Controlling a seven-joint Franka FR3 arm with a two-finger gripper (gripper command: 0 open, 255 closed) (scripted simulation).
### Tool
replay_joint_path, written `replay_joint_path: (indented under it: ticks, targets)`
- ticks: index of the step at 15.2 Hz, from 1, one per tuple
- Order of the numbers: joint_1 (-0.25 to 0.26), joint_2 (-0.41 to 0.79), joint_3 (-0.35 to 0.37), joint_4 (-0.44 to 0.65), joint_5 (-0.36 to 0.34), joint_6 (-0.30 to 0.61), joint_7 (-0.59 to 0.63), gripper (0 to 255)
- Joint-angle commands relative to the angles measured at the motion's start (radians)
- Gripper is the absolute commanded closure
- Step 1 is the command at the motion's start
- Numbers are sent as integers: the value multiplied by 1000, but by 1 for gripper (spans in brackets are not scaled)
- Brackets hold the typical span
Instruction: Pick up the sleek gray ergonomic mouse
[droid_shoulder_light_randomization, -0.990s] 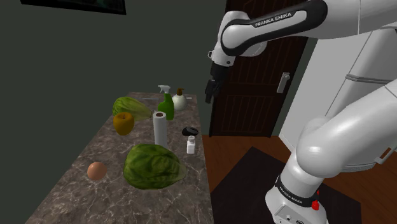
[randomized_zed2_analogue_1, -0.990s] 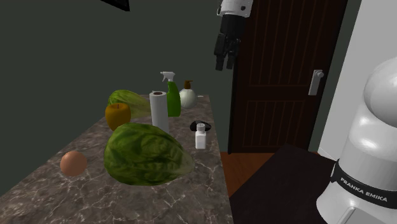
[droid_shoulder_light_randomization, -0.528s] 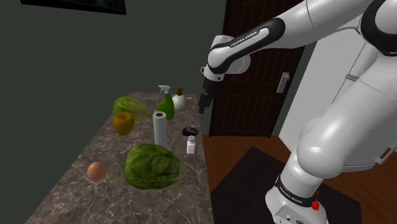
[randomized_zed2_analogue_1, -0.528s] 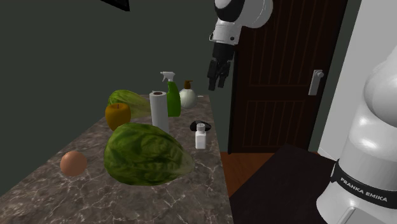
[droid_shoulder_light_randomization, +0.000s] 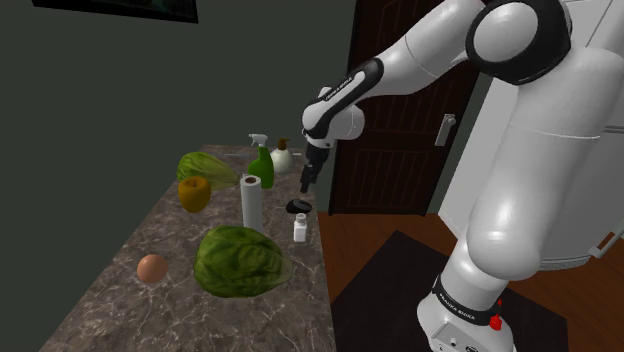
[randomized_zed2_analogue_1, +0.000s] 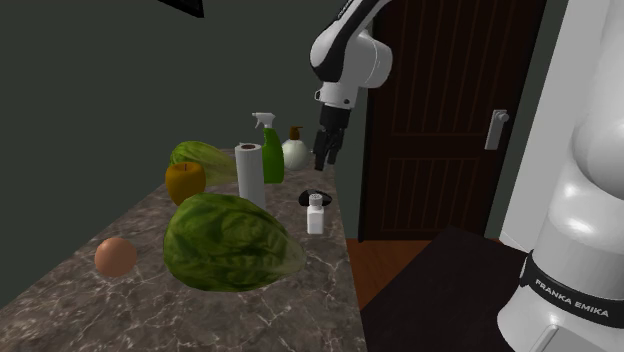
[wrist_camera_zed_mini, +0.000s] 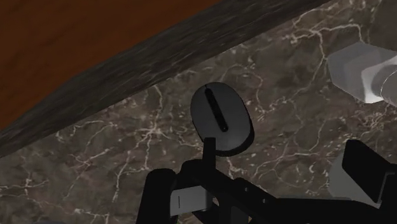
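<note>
- The black gripper (droid_shoulder_light_randomization: 305, 181) hangs from the white arm (droid_shoulder_light_randomization: 420, 60), pointing down at the far end of a dark marble counter (droid_shoulder_light_randomization: 110, 315).
- In the wrist view its fingers (wrist_camera_zed_mini: 364, 168) stand well apart, with nothing between them.
- The mouse (droid_shoulder_light_randomization: 298, 206) lies on the counter just below the gripper, with a gap of air between them. It is a dark grey oval with a black slot along its back.
- In the wrist view the mouse sits ahead of the gripper, in line with the left finger and near the counter's edge. Beyond that edge is brown wood floor (wrist_camera_zed_mini: 76, 51).
- A small white bottle (droid_shoulder_light_randomization: 299, 229) stands just beside the mouse, on the side nearer the shoulder camera.
- A white paper roll (droid_shoulder_light_randomization: 250, 201) stands upright near the mouse, toward the shoulder view's left.
- Behind the roll are a green spray bottle (droid_shoulder_light_randomization: 261, 163) and a round white bottle with a brown top (droid_shoulder_light_randomization: 282, 157), close together near the wall.
- A yellow pepper (droid_shoulder_light_randomization: 194, 193) sits left of the roll, touching a leafy green head (droid_shoulder_light_randomization: 205, 167) behind it.
- A large green lettuce (droid_shoulder_light_randomization: 240, 260) lies nearer the camera, with a tan egg (droid_shoulder_light_randomization: 152, 267) beside it on its left.
- A dark brown door (droid_shoulder_light_randomization: 400, 150) with a silver handle (droid_shoulder_light_randomization: 444, 128) is behind the arm.
- The arm's white base (droid_shoulder_light_randomization: 460, 320) stands at the shoulder view's lower right, on a dark mat (droid_shoulder_light_randomization: 385, 290).
</note>
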Motion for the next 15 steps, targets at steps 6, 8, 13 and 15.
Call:
replay_joint_path:
  ticks: [6, 8, 13, 15]
  targets:
    - [-33, 254, 33, 152, 127, 65, -156, 0]
    - [-38, 276, 40, 152, 141, 86, -169, 0]
    - [-51, 340, 60, 158, 180, 140, -206, 0]
    - [-51, 340, 61, 158, 180, 140, -206, 0]
